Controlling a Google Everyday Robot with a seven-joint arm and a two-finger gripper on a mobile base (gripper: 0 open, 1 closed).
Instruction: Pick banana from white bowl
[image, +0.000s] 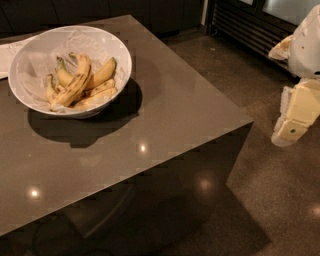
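The white bowl (22, 75) stands at the far left of the dark table (165, 115), lined with crinkled whitish paper. Several bananas lie in it. The banana (75, 84) is the long, slim, speckled one lying diagonally across the pile, from upper right to lower left. A plumper, cleaner banana (102, 74) lies to its right, and a short green-stemmed one (62, 74) to its left. My gripper (291, 129) hangs at the right edge of the view, off the table's right side and over the floor, far from the bowl and holding nothing that I can see.
The table's right edge and near corner (250, 121) lie between the gripper and the bowl. A white sheet (6, 55) lies at the table's far left edge behind the bowl. Dark cabinets and a grille (245, 25) stand at the back, with speckled floor on the right.
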